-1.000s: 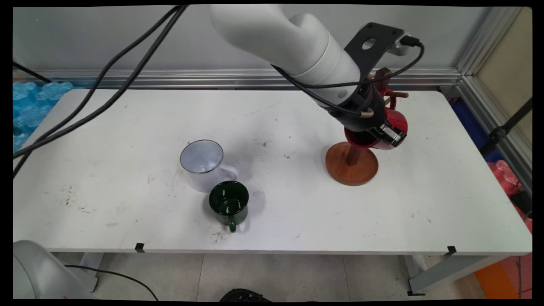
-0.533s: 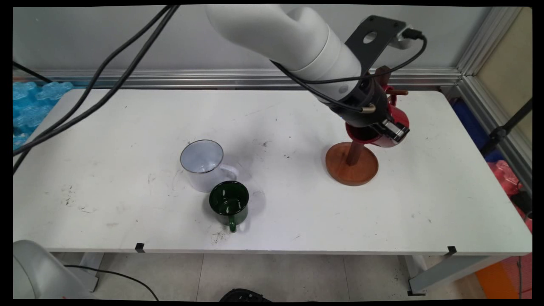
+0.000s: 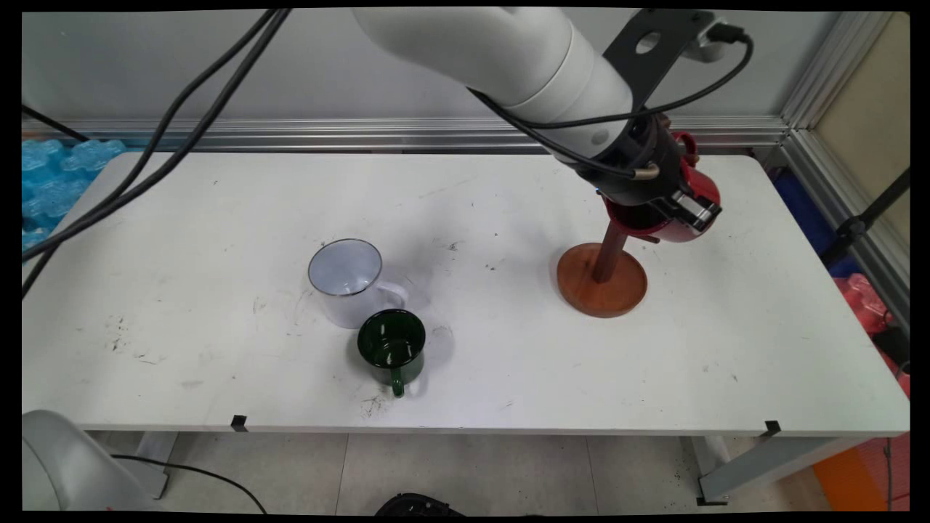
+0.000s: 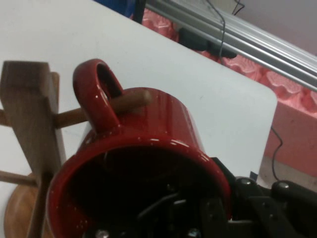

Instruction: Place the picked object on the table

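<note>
My gripper (image 3: 667, 212) is shut on a red mug (image 3: 696, 195), one finger inside the rim and one outside. The mug lies tilted on its side, in the air beside the top of a wooden mug tree (image 3: 601, 280) at the table's right. In the hand view the red mug (image 4: 163, 124) fills the middle, and its handle (image 4: 96, 94) sits over a wooden peg (image 4: 132, 100) that sticks out from the tree's post (image 4: 29, 114). The peg passes through the handle's loop. My gripper (image 4: 208, 210) shows at the bottom edge.
A white enamel mug (image 3: 350, 282) and a small dark green mug (image 3: 392, 349) stand together left of the table's middle. Blue bubble wrap (image 3: 51, 171) lies beyond the far left corner. An aluminium rail (image 3: 363, 134) runs along the back wall.
My gripper has risen and shifted right with the red mug, still near the top of the tree's post. The other two mugs have not moved.
</note>
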`<state>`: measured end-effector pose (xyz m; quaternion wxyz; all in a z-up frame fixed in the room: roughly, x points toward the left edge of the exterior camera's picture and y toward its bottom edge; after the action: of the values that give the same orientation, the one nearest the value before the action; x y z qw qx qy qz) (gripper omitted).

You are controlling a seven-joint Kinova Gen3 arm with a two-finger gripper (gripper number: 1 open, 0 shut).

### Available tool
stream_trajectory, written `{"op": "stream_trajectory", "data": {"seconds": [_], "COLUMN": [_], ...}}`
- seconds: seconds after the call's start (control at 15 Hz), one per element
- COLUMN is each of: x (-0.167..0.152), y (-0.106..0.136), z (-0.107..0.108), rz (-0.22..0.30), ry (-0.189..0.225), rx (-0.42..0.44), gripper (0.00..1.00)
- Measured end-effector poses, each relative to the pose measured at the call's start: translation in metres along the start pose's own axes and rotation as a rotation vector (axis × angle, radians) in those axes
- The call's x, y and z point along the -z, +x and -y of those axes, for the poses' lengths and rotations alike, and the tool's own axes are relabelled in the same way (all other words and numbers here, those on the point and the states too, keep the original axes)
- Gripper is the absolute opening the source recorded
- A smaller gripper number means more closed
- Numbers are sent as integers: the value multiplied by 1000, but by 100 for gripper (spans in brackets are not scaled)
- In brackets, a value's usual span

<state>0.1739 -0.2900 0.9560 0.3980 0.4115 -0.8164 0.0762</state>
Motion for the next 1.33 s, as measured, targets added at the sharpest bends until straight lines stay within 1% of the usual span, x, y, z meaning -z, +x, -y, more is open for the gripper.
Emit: {"op": "stream_trajectory", "data": {"seconds": [0.53, 1.33], "x": [9, 18], "y": [9, 16], "z": [-14, -30], "rz": [-25, -45], "ry": [-27, -65], "rx": [-17, -33], "gripper": [0, 0]}}
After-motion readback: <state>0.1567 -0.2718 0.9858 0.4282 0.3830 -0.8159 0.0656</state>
